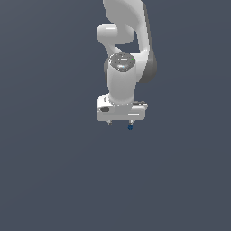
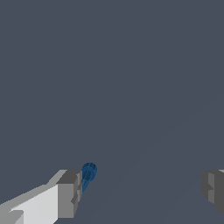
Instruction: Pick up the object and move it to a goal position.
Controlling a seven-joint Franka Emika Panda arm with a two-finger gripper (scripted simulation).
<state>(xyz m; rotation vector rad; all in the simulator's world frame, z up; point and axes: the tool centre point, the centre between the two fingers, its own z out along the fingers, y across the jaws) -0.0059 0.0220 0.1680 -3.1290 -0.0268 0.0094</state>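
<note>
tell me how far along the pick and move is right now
Done: the gripper has reached the blue object. In hand: lining up. The jaws stand wide open, and in the wrist view the object sits right beside one finger, far from the other finger, so it is off centre and not gripped. Left: centring, closing, lifting and carrying to the goal; no goal marker shows.

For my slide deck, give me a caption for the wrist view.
Open gripper, fingers spread wide, with the small dark blue object right beside one finger.
</note>
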